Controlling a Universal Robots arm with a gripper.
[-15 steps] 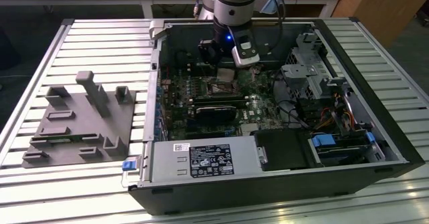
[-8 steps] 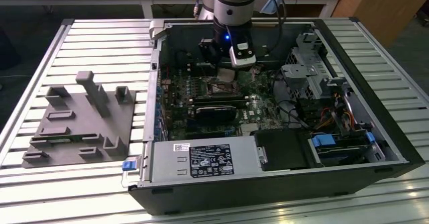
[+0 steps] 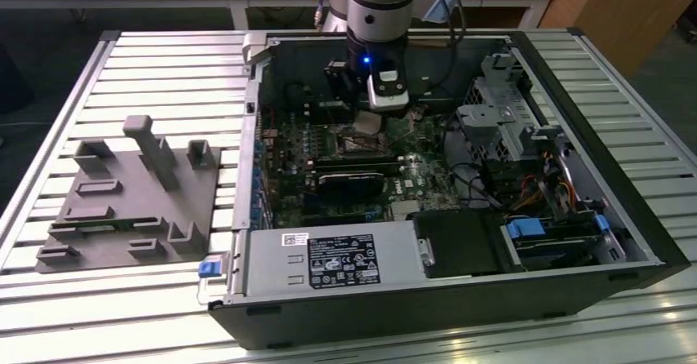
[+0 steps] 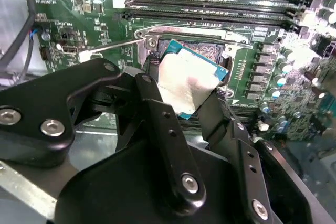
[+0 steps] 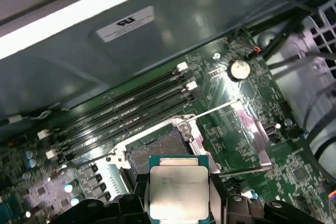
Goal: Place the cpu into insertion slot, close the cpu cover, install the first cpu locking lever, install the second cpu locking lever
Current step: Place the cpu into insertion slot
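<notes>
My gripper point(image 3: 368, 121) is shut on the cpu point(image 4: 186, 82), a small square chip with a dull silver top, gripped by two opposite edges between black fingers point(image 4: 157, 114). In the first wrist view the cpu point(image 5: 178, 190) hangs tilted just above and slightly off the insertion slot point(image 5: 157, 150), whose dark centre lies bare. The cpu cover point(image 5: 249, 127) is swung open beside the slot. Two thin locking levers point(image 5: 215, 111) stick out, unlatched. In the exterior view the insertion slot point(image 3: 360, 142) sits on the green board directly under the gripper.
Long black memory slots point(image 5: 131, 116) run beside the socket. The open computer case point(image 3: 610, 201) holds a power supply box point(image 3: 326, 262), drive cages point(image 3: 501, 119) and cables. A grey fixture plate point(image 3: 126, 201) lies on the slatted table at the exterior view's left.
</notes>
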